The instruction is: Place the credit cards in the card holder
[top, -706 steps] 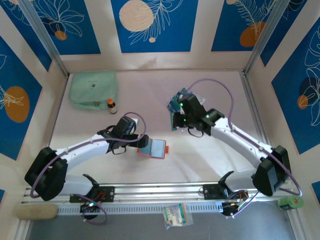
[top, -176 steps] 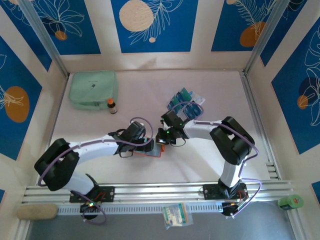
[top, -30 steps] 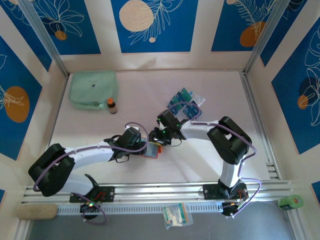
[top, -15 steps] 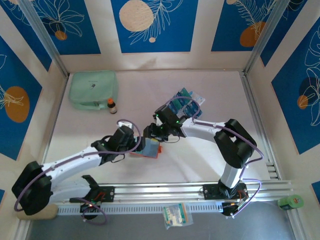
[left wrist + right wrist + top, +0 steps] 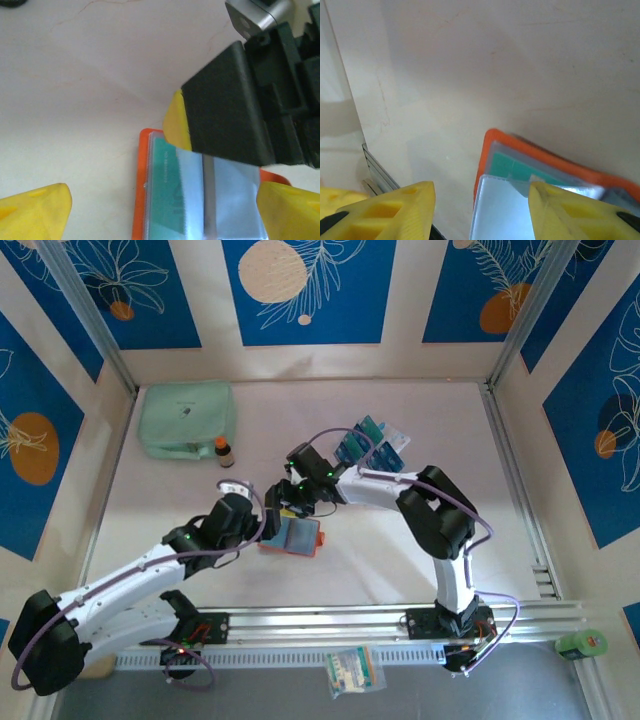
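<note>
Half done at best, at a guess. Lying open on the table point(image 5: 360, 570), just ahead of the left arm: the card holder point(image 5: 292, 537), with a teal card point(image 5: 167, 185) already under its clear pocket. Waiting in a fanned heap farther back and to the right, well apart from the holder: the other credit cards point(image 5: 373, 443). Left to do, by the look of it: fetching those and sliding each in.

Straddling the holder with jaws spread wide and clamping nothing: the left gripper point(image 5: 165, 212). Poised over the holder's far edge, jaws partly parted, nothing visibly pinched: the right gripper point(image 5: 480, 215), one finger point(image 5: 225, 115) apparently touching the rim.

Against the earliest frame: right gripper no longer over at the card heap, now across at the holder; left arm drawn back toward its base; holder shifted only slightly leftward, open as before.
</note>
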